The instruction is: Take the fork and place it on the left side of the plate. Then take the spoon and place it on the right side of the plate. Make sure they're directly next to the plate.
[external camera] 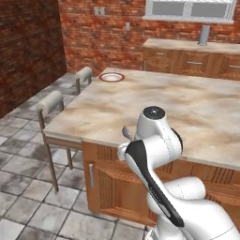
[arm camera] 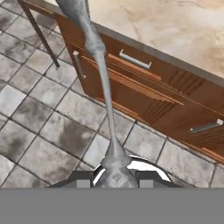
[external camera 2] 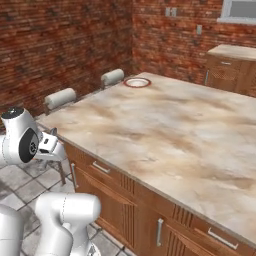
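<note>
Now the tool (arm camera: 115,181) grips the spoon (arm camera: 101,74) upright

A home kitchen: ahead of the gripper (arm camera: 115,177) spreads a marble-topped island (external camera: 187,108) with wooden drawers, beyond it brick walls (external camera: 103,33), cabinets (external camera: 192,58), stools (external camera: 51,101).

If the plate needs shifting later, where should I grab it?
Probably the reddish-brown rim of the plate, fingers straddling it from above at the near edge: it lies flat and is too wide to span. The gripper holds a utensil now.
</note>
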